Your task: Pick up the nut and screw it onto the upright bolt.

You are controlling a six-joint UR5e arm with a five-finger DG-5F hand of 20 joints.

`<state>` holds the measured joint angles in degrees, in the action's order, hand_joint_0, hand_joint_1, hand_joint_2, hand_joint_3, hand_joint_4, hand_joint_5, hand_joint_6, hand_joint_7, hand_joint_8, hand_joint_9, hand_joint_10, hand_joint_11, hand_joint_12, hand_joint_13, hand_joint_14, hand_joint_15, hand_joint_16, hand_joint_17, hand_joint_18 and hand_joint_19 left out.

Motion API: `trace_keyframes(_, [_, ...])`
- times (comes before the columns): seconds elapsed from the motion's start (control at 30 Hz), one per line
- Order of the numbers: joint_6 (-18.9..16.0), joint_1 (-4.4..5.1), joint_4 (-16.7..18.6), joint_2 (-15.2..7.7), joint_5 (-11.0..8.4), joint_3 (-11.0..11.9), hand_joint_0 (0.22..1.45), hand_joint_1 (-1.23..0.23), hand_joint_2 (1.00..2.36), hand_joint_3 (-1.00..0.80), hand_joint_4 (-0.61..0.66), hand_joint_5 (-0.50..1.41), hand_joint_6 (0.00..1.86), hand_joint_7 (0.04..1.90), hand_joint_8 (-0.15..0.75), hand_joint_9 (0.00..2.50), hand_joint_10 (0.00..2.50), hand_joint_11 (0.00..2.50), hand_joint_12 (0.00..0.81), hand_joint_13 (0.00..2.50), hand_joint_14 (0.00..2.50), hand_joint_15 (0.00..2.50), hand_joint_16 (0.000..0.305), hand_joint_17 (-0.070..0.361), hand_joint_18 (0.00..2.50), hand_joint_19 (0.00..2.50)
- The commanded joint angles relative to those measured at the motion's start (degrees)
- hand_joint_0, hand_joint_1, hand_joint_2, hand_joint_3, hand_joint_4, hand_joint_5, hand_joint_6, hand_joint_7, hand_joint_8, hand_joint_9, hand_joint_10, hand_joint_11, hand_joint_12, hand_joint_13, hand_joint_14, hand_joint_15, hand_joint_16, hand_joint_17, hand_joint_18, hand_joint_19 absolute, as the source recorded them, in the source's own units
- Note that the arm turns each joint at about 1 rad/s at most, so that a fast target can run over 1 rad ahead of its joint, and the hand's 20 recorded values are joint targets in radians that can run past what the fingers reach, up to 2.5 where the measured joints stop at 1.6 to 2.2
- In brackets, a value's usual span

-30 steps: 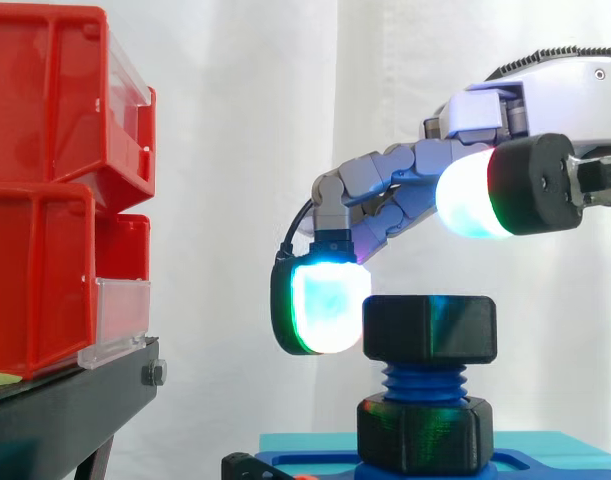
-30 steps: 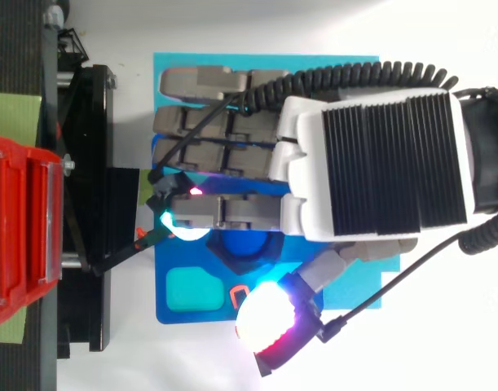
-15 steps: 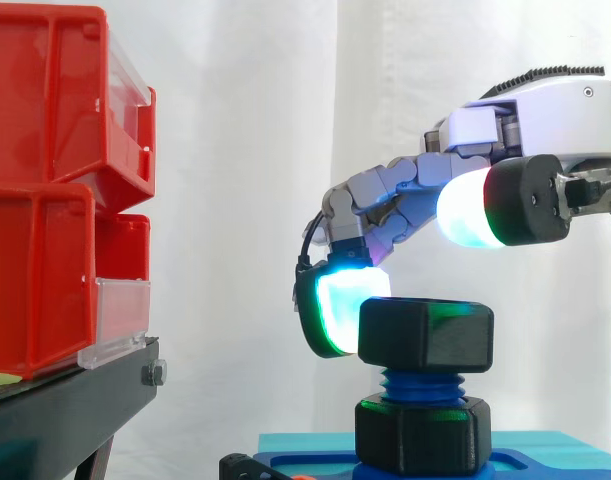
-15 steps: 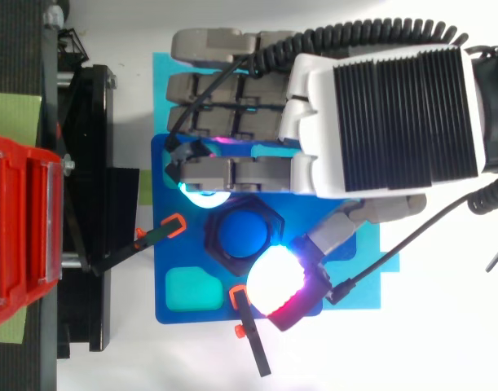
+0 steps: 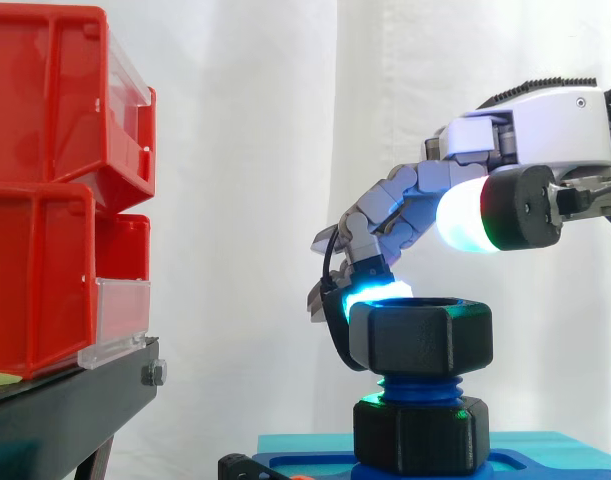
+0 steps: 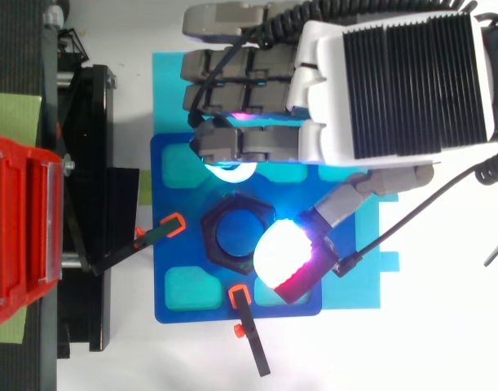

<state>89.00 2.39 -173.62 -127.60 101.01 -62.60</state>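
The nut (image 5: 419,336) is sitting on the top threads of the upright bolt (image 5: 420,387), mid-screwing I'd say, while the hand (image 5: 535,115) is hovering with thumb and fingers (image 6: 240,149) apart, unclamped, so next it's needing a pinch and twist.

Matt black plastic nut (image 5: 420,335) on the ridged blue plastic bolt (image 5: 417,385), glossy blue plastic base (image 6: 179,252) under the bolt, glossy red plastic bins (image 5: 45,200) left of it, smooth plastic-shelled hand (image 6: 395,81) above, white cloth curtain (image 5: 245,200) behind.
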Motion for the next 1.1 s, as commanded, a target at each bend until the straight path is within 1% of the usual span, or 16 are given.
trace_keyframes(0.0, [0.0,-0.37,0.0,0.0,0.24,0.0,0.54,-0.15,1.00,-0.50,0.20,-0.04,0.60,1.28,0.278,0.73,0.00,0.00,0.255,0.63,0.00,0.00,0.022,0.050,0.26,0.00])
trace_keyframes(0.07, [0.0,-0.37,0.3,0.0,0.33,0.0,0.54,-0.14,1.00,-0.50,0.18,-0.03,0.50,1.45,0.276,0.72,0.00,0.00,0.257,0.63,0.00,0.00,0.022,0.050,0.25,0.00])
trace_keyframes(0.1, [0.0,-0.46,0.4,0.0,0.33,0.0,0.54,-0.14,1.00,-0.50,0.18,-0.05,0.50,1.37,0.276,0.72,0.00,0.00,0.258,0.63,0.00,0.00,0.022,0.051,0.25,0.00])
trace_keyframes(0.17, [0.0,-0.46,0.5,0.0,0.33,0.5,0.53,-0.14,1.00,-0.50,0.21,-0.07,0.50,1.28,0.274,0.72,0.00,0.00,0.260,0.63,0.00,0.00,0.023,0.052,0.24,0.00])
trace_keyframes(0.27, [0.0,-0.46,0.2,0.1,0.33,1.6,0.53,-0.14,1.00,-0.50,0.27,-0.11,0.50,1.02,0.261,0.68,0.00,0.00,0.268,0.61,0.00,0.00,0.024,0.054,0.24,0.00])
trace_keyframes(0.33, [0.0,-0.46,0.1,0.1,0.33,2.1,0.53,-0.14,1.00,-0.50,0.25,-0.12,0.50,0.90,0.256,0.66,0.00,0.00,0.274,0.60,0.00,0.00,0.025,0.057,0.23,0.00])
trace_keyframes(0.4, [0.1,-0.46,0.4,0.0,0.33,2.3,0.52,-0.13,1.00,-0.50,0.24,-0.13,0.50,0.83,0.252,0.64,0.00,0.00,0.276,0.59,0.00,0.00,0.027,0.060,0.22,0.00])
trace_keyframes(0.57, [-0.1,0.07,1.7,0.0,0.33,2.2,0.52,-0.12,1.00,-0.50,0.21,-0.15,0.50,0.73,0.242,0.59,0.00,0.00,0.288,0.53,0.00,0.00,0.030,0.067,0.18,0.00])
trace_keyframes(0.67, [-0.1,0.51,2.4,-0.3,0.06,2.2,0.51,-0.12,1.00,-0.50,0.21,-0.15,0.50,0.72,0.237,0.57,0.00,0.00,0.290,0.51,0.00,0.00,0.031,0.069,0.16,0.00])
trace_keyframes(0.8, [-1.5,1.83,3.4,-0.5,-0.29,2.2,0.51,-0.11,1.00,-0.50,0.20,-0.15,0.50,0.70,0.235,0.54,0.00,0.00,0.293,0.49,0.00,0.00,0.032,0.071,0.14,0.00])
trace_keyframes(0.83, [-1.5,1.83,3.4,-0.5,-0.29,2.2,0.51,-0.10,1.00,-0.50,0.20,-0.15,0.50,0.70,0.235,0.54,0.00,0.00,0.294,0.49,0.00,0.00,0.032,0.072,0.13,0.00])
trace_keyframes(0.87, [-1.7,2.36,3.2,-0.5,-0.64,2.2,0.51,-0.10,1.00,-0.50,0.20,-0.15,0.50,0.71,0.234,0.54,0.00,0.00,0.294,0.49,0.00,0.00,0.032,0.072,0.13,0.00])
trace_keyframes(0.9, [-1.7,2.62,3.2,-0.5,-0.90,2.2,0.51,-0.10,1.00,-0.50,0.20,-0.15,0.50,0.71,0.234,0.53,0.00,0.00,0.297,0.48,0.00,0.00,0.032,0.073,0.13,0.00])
trace_keyframes(0.97, [-1.7,2.80,2.9,-0.5,-1.17,2.2,0.51,-0.10,1.00,-0.50,0.20,-0.15,0.50,0.71,0.234,0.53,0.00,0.00,0.299,0.48,0.00,0.00,0.033,0.073,0.12,0.00])
trace_keyframes(1.03, [-1.7,3.32,2.3,-0.5,-1.52,2.2,0.51,-0.10,1.00,-0.50,0.20,-0.15,0.50,0.72,0.235,0.53,0.00,0.00,0.300,0.47,0.00,0.00,0.033,0.073,0.12,0.00])
trace_keyframes(1.07, [-1.8,3.41,2.2,-0.5,-1.52,2.2,0.51,-0.10,1.00,-0.50,0.20,-0.15,0.50,0.72,0.236,0.53,0.00,0.00,0.300,0.47,0.00,0.00,0.033,0.073,0.12,0.00])
